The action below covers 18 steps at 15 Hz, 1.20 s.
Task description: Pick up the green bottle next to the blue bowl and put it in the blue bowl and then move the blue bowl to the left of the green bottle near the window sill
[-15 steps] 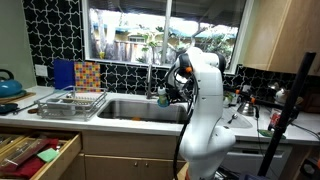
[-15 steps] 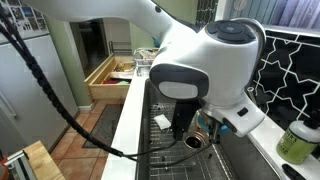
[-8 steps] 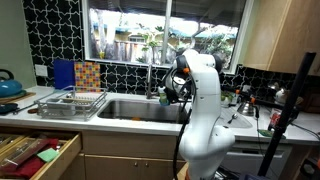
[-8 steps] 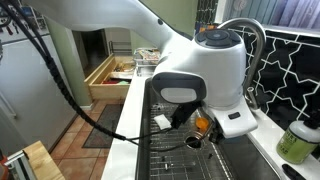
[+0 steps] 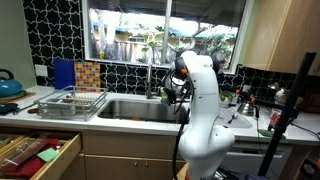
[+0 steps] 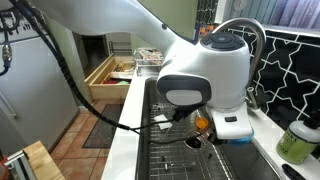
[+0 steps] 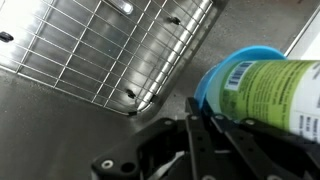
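In the wrist view the green bottle point(image 7: 268, 95) stands upright in the blue bowl point(image 7: 212, 82). The bowl sits down in the sink point(image 5: 135, 108), toward the tabletop's point(image 6: 125, 120) back edge and just beside the sink grid point(image 7: 100, 50). The claw point(image 7: 195, 135) shows as dark fingers closing to a narrow wedge right next to the bottle. They grip the bowl's rim.

The main risk is the bottle's fit. It looks longer than the bowl is wide, but it stands with its base on the bowl's floor. A release from here could let it topple out into the sink, or lever the bowl up on 1 side.

Carrying the bowl next brings a 2nd risk: a loose, round bottle can shift and spill out on any tilt.

The 2nd green bottle point(image 6: 297, 140) stands near the tabletop's back edge by the tiled wall, and a wide swing could knock it over. The arm point(image 6: 215, 70) hides the bowl in both exterior views, so alignment is hard to judge.
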### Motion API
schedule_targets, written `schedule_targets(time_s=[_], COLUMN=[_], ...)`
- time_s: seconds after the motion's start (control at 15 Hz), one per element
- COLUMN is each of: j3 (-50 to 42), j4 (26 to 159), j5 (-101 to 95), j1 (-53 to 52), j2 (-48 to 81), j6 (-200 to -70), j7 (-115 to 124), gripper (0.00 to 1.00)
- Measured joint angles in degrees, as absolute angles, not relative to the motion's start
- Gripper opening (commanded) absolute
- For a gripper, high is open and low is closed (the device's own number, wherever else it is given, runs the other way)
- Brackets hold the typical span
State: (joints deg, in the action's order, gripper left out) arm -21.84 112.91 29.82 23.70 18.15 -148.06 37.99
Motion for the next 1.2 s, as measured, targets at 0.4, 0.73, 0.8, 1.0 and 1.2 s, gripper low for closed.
schedule_targets(time_s=[0.4,0.73,0.8,1.0,1.2], j3=[-20.9,-20.5,-20.5,-20.3,-20.0], j4=[111.2,107.1,106.1,103.2,100.4], j5=[32.8,34.9,34.9,35.3,35.7], j1=[23.8,23.9,23.9,24.1,24.7], j2=[19.3,21.8,22.6,25.1,27.6], j6=[-148.2,-148.2,-148.2,-148.2,-148.2], j7=[40.5,44.7,46.0,49.7,53.0], gripper=[0.01,0.01,0.01,0.01,0.01])
